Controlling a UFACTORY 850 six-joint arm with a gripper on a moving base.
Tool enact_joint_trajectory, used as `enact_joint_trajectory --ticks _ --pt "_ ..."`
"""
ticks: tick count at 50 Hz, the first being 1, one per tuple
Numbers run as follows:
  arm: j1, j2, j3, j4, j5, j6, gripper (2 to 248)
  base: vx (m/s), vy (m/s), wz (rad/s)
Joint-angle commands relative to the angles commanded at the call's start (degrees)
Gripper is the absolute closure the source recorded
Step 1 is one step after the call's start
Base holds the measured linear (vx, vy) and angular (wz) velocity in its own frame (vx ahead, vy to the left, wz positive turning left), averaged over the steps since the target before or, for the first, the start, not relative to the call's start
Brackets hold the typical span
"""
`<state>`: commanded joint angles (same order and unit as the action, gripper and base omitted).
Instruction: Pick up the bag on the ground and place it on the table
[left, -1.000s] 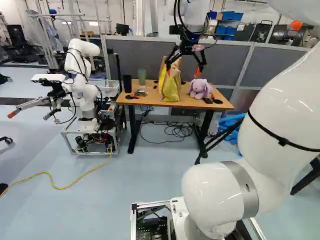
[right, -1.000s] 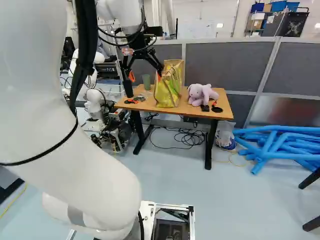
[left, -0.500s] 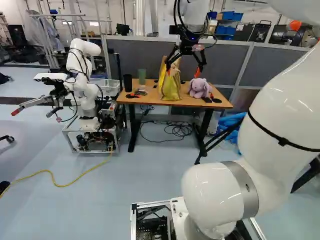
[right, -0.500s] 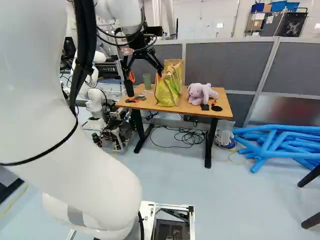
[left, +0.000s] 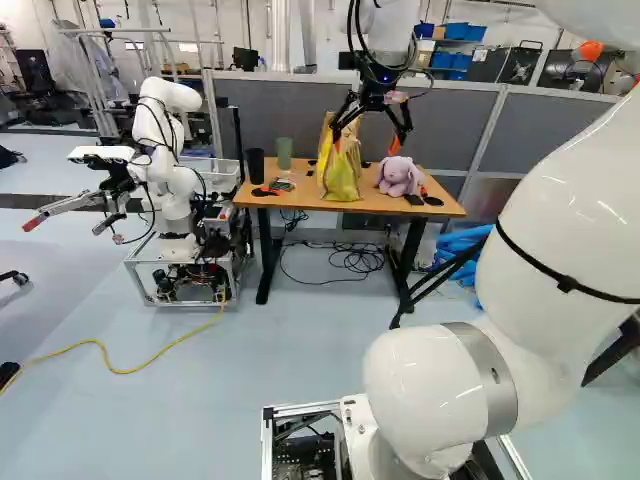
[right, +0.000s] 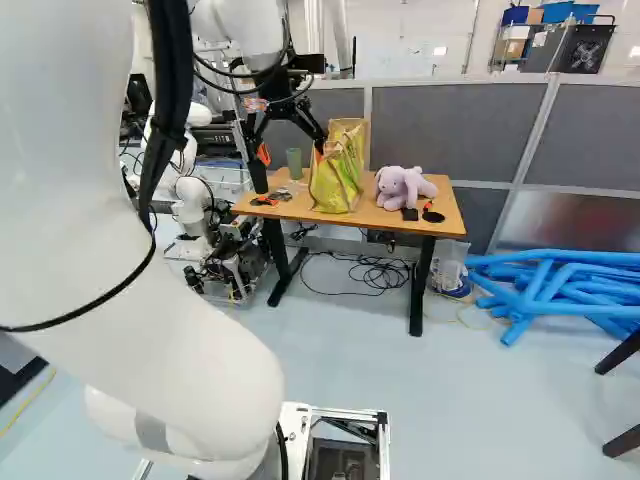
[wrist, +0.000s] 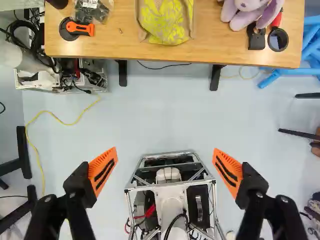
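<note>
Though seemingly at the bag (left: 342, 180) in base views, gripper (left: 365, 145) wide-open, empty, apart from it in wrist view

The bag (right: 337, 182) is bright yellow-green with a leafy print and tan edges. It stands upright on the table (wrist: 215, 50), around the middle of its length and near the front edge, its sides softly creased. The table has a light brown wooden top and black legs.
</note>
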<state>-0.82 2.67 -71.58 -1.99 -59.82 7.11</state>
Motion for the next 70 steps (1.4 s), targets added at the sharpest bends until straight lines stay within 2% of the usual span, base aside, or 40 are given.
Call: enact_joint_trajectory --ticks 18,35,52,70 --pt "0.0 0.4 2.0 0.1 3.3 -0.2 3 0.0 0.0 0.0" --pt "0.1 1.0 5.1 0.2 8.4 -0.5 3 0.0 0.0 0.0" --pt "0.1 1.9 9.3 0.3 15.3 -1.0 3 0.0 0.0 0.0" --pt "0.2 3.0 15.0 0.4 24.7 -1.6 3 0.0 0.0 0.0"
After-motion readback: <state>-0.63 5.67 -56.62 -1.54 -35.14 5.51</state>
